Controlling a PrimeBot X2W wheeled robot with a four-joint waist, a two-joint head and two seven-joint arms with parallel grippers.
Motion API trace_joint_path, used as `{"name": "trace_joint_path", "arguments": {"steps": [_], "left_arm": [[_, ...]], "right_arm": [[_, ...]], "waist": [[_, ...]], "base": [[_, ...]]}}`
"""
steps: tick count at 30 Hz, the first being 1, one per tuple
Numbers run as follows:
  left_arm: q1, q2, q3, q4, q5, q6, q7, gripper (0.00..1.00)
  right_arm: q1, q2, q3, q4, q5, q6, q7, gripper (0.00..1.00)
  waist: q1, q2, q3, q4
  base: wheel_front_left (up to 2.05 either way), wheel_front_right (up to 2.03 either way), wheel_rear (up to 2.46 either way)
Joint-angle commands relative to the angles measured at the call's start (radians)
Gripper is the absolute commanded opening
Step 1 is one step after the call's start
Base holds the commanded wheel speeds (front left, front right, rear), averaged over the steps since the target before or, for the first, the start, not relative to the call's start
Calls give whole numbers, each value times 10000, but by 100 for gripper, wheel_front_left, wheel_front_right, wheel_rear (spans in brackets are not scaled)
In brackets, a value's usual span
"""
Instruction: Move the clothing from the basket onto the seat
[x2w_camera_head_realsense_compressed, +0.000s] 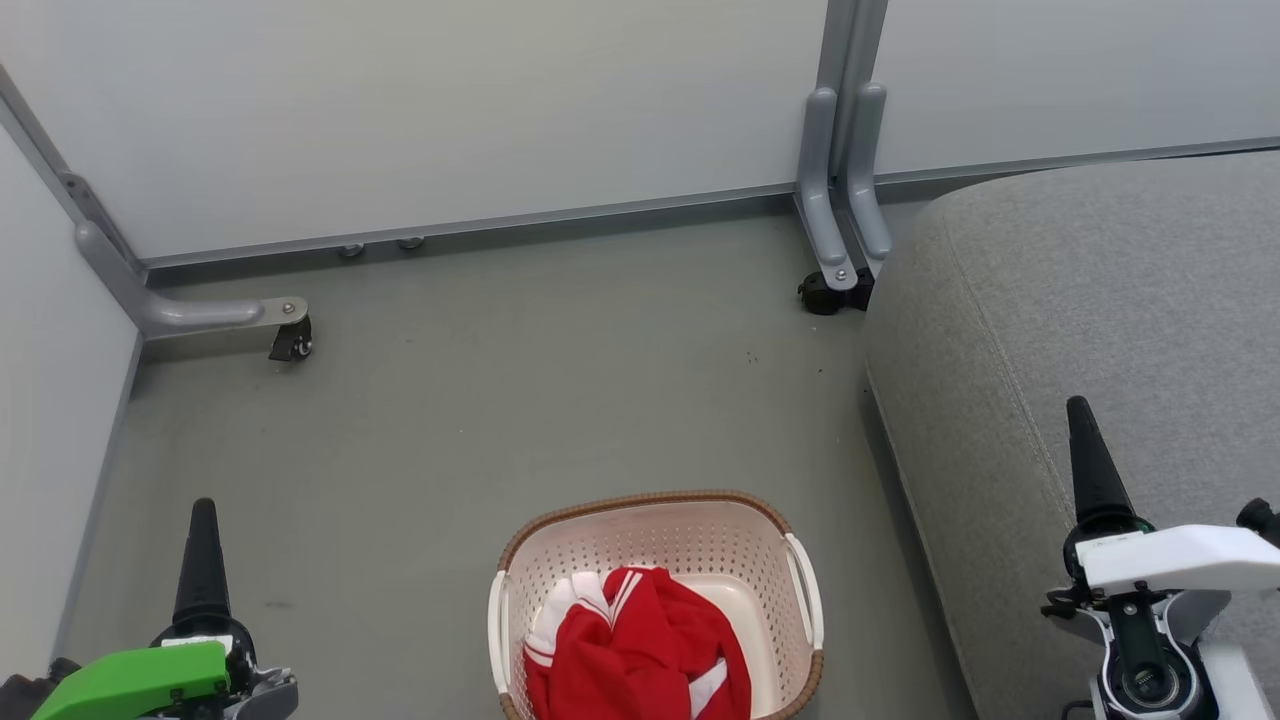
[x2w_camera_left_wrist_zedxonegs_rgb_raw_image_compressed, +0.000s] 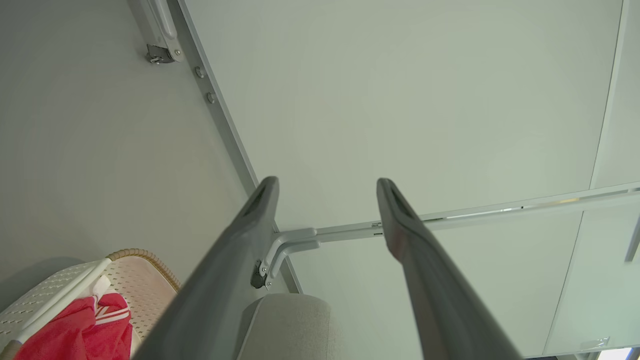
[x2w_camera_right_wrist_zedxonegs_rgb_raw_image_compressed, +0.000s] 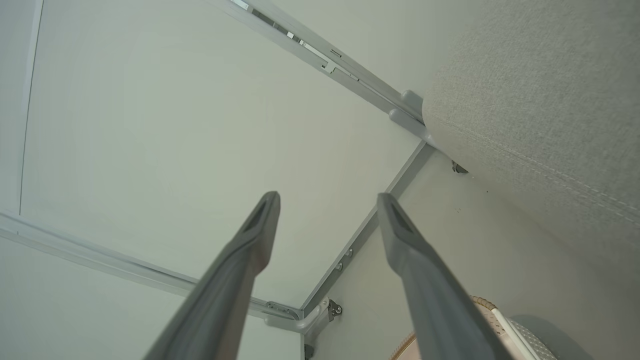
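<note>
Right of the basket (x2w_camera_head_realsense_compressed: 650, 505), the grey seat (x2w_camera_head_realsense_compressed: 1100, 300) is lying bare where visible — the first pick is not yet begun, I judge. Grey floor (x2w_camera_head_realsense_compressed: 500, 400) and pale partitions (x2w_camera_head_realsense_compressed: 400, 100) are ringing the basket; the clothing (x2w_camera_head_realsense_compressed: 640, 650) is sitting bunched inside it. Left claw (x2w_camera_left_wrist_zedxonegs_rgb_raw_image_compressed: 327, 180) and right claw (x2w_camera_right_wrist_zedxonegs_rgb_raw_image_compressed: 328, 195) are hanging either side, fingers apart, empty — one should be reaching down into the fabric.

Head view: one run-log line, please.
clothing: in basket | seat: right of basket | left claw: open, empty | right claw: open, empty | stage: no grasp yet
</note>
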Motion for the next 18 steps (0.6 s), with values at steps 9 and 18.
{"name": "trace_joint_path", "arguments": {"steps": [9, 18], "left_arm": [[62, 76, 167, -666, 1382, -33, -381, 100], [245, 83, -10, -1240, 3259, -38, -673, 100]], "right_arm": [[-295, -125, 623, -1083, -2784, 4, -395, 100], [-359, -350, 1149, -1453, -4746, 5, -693, 100]], "waist": [[0, -1, -57, 55], [0, -1, -56, 105]], "base": [[0, 0, 0], [0, 0, 0]]}}
